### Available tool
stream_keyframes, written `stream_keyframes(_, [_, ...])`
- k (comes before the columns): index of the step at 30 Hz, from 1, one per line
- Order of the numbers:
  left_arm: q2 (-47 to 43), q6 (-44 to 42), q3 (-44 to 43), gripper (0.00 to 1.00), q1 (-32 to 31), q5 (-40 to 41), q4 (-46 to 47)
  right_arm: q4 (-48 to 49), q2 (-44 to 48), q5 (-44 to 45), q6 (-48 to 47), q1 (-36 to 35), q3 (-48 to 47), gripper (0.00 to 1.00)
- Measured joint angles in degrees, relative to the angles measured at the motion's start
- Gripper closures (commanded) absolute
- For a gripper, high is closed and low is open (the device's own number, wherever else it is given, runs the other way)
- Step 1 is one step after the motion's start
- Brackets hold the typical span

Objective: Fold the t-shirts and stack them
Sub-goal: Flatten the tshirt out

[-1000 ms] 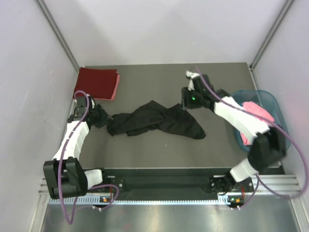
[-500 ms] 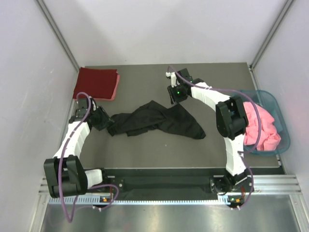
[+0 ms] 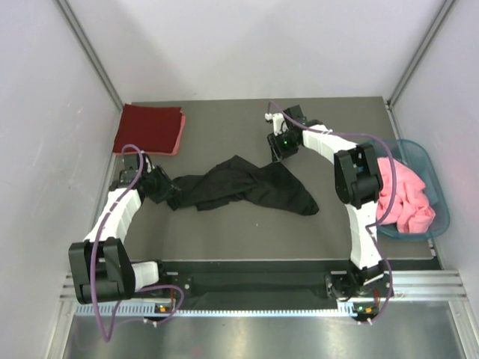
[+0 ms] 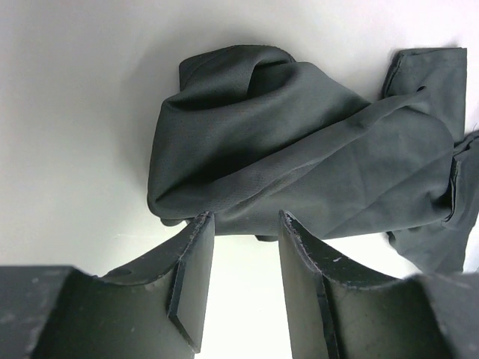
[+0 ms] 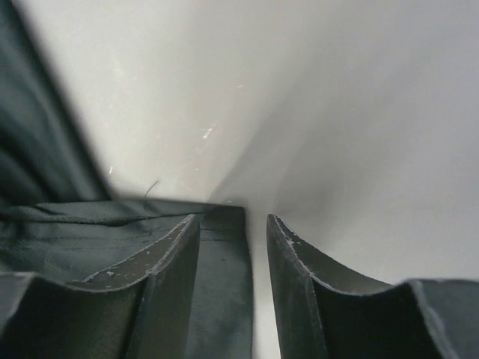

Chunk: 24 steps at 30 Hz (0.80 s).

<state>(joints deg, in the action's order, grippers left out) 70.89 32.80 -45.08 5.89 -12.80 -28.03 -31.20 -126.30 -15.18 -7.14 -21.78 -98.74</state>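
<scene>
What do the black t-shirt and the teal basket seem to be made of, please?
The black t-shirt looks like matte cloth, knit or woven: fine texture shows and it lies in soft folds. The basket looks like translucent teal plastic, seemingly rigid: its rim holds a smooth curve.

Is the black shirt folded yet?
No. The black shirt lies crumpled in a bunched strip across the table, not folded.

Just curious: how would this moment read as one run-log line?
left pincer: open, at end of black t-shirt | right pincer: open, at its far edge | dark red t-shirt: folded, far corner
</scene>
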Motion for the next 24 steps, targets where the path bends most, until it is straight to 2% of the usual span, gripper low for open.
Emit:
stream_keyframes(6, [0.0, 0.6, 0.0, 0.55, -0.3, 0.0, 0.2, 1.7, -0.2, -0.4, -0.8, -0.7, 1.2, 0.66])
stream_keyframes(8, [0.0, 0.7, 0.0, 0.55, -0.4, 0.0, 0.2, 3.3, 0.6, 0.2, -0.9, -0.8, 2.9, 0.73])
stream_keyframes(9, [0.0, 0.8, 0.0, 0.54, -0.4, 0.0, 0.2, 4.3, 1.4, 0.6, -0.8, -0.9, 4.2, 0.77])
stream_keyframes(10, [0.0, 0.8, 0.0, 0.55, -0.4, 0.0, 0.2, 4.8, 2.0, 1.1, -0.8, -0.9, 5.4, 0.91])
stream_keyframes(11, [0.0, 0.8, 0.0, 0.54, -0.4, 0.1, 0.2, 5.2, 2.6, 1.8, -1.0, -0.9, 6.5, 1.00])
stream_keyframes(16, [-0.3, 0.9, 0.0, 0.54, -0.4, 0.3, 0.1, 5.6, 4.3, 5.6, 0.2, -1.0, 8.1, 1.00])
stream_keyframes(19, [-0.5, 0.7, 0.0, 0.48, -0.4, 1.6, -0.5, 4.7, 8.2, 10.4, 1.4, -1.0, 10.2, 1.00])
stream_keyframes(24, [-3.4, -0.7, -1.1, 0.43, -2.3, 7.4, -3.5, 2.7, 26.7, 17.8, 3.4, -1.0, 15.2, 1.00])
